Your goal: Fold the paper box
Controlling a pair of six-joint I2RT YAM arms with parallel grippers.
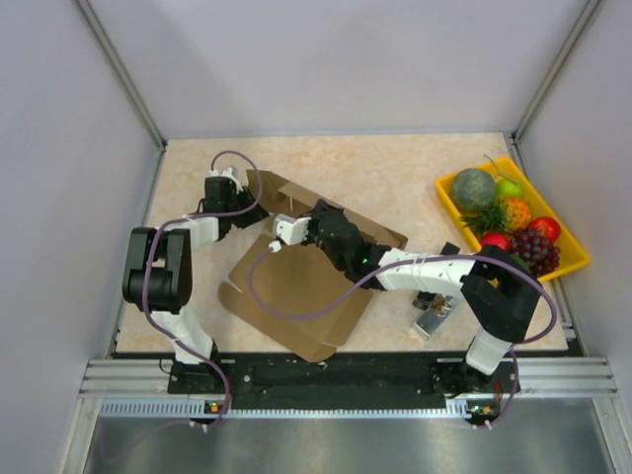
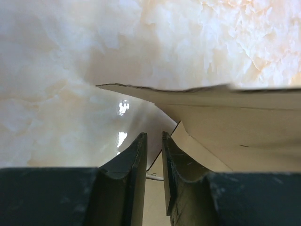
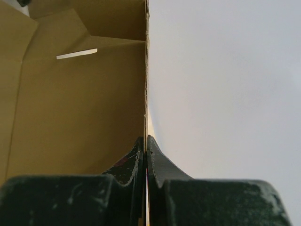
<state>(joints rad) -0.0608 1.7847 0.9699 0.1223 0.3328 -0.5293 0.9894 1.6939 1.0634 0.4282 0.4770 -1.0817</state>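
pinching paper box (image 1: 296, 296) wall: right gripper (image 3: 146, 141), clamped; left gripper (image 2: 154, 136) slightly apart at flap edge; right arm (image 1: 415, 269) covers box middle; yellow fruit tray (image 1: 571, 263) upper right, well apart.

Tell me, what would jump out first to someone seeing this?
The big brown paper box lies half-folded in the middle of the table. The right tool pinches one upright wall of it. At the table's far right, a yellow tray holds colourful fruit.
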